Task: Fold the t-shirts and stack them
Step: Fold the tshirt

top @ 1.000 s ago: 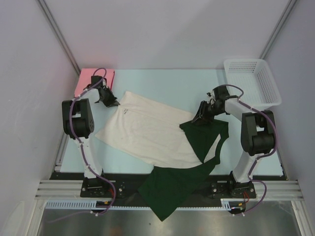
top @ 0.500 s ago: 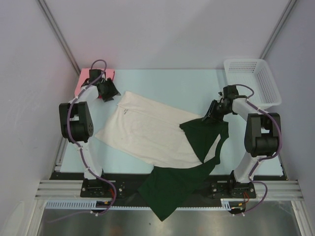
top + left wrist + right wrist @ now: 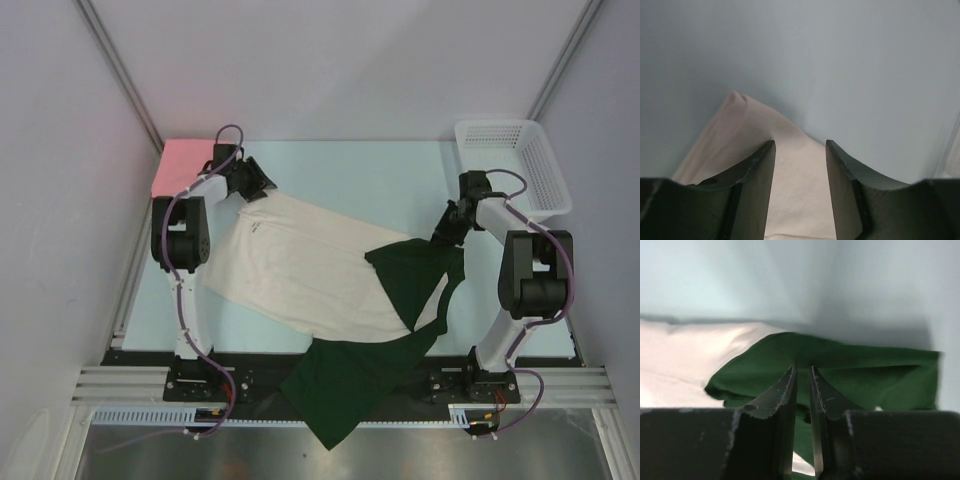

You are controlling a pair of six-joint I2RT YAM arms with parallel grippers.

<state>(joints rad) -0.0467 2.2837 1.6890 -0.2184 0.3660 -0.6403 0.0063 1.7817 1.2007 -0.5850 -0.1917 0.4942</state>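
Note:
The cream-and-dark-green t-shirt (image 3: pixel 300 265) lies spread across the table, plain side up, its green hem (image 3: pixel 350 385) hanging over the near edge. My left gripper (image 3: pixel 255 185) hovers open at its far-left corner; the left wrist view shows cream cloth (image 3: pixel 795 190) under the parted fingers of this gripper (image 3: pixel 800 145). My right gripper (image 3: pixel 440 238) sits at the far edge of the folded-over green part (image 3: pixel 415 280). In the right wrist view that gripper (image 3: pixel 803 369) has its jaws nearly together, just over the green cloth (image 3: pixel 865 370). The pink t-shirt (image 3: pixel 185 160) lies folded at the far left corner.
A white mesh basket (image 3: pixel 520 165) stands at the far right corner, just beyond the right arm. The pale blue table top (image 3: pixel 350 170) runs behind the shirt, with grey walls on three sides.
My left gripper has opened and swung right, from beside the pink t-shirt to the cream shirt's far corner. The right gripper shifted right and closed above the green cloth's edge.

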